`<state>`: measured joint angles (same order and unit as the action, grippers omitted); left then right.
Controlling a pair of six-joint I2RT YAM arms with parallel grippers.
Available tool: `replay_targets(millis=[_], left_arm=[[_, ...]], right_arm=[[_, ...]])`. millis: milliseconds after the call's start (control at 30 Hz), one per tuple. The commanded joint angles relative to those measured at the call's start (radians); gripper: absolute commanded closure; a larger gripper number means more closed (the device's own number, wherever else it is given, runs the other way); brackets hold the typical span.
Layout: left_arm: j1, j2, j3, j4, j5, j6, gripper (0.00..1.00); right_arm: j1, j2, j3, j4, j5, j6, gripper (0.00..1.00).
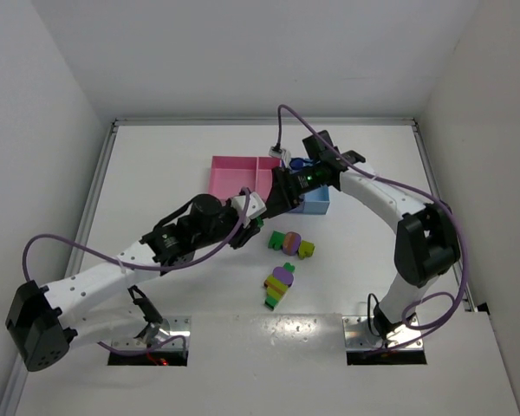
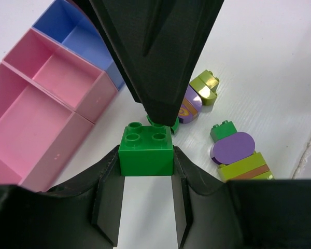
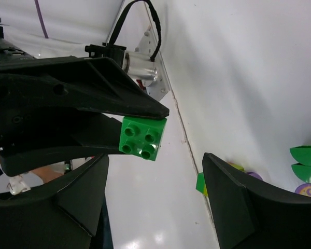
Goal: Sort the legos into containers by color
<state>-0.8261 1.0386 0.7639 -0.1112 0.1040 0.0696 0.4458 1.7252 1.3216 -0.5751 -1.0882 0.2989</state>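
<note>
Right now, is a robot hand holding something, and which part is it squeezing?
The left hand holds one green lego, pinched by its two opposite sides, studs showing. The right hand is open and holds nothing.

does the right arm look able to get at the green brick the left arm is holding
Probably yes: the right fingers are open and face the green brick, which sits at the tips of the left fingers with its studded face bare and nothing in between.
</note>
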Motion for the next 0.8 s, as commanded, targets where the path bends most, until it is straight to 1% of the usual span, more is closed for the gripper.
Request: replay_targets(millis=[0,100,400,533,667,767], left_arm=[[-0.021,0.017,0.049,0.035,-0.018,-0.016,0.85],[-0.021,0.037,0.060,0.035,-0.018,-0.016,0.85],[-0.030,0.060,0.080,0.035,-0.027,-0.016,0.85],[-0.030,0.069,0.089,0.044,-0.027,-0.016,0.85],[-0.030,0.069,0.089,0.044,-0.046,-0.016,0.85],[-0.030,0.078,0.089,0.044,-0.055,-0.027,0.85]], right_arm=[[0.013,-0.018,0.054,0.041,0.011,0.037,0.27],[0.024,-0.018,0.065,0.041,0.011,0.037,0.27],[0.034,0.010,0.074,0.041,0.002,0.028,0.32],[0.034,0.019,0.074,0.041,-0.007,0.028,0.39],[0.034,0.028,0.074,0.006,-0.007,0.002,0.45],[0.034,0.028,0.074,-0.003,-0.018,-0.007,0.48]])
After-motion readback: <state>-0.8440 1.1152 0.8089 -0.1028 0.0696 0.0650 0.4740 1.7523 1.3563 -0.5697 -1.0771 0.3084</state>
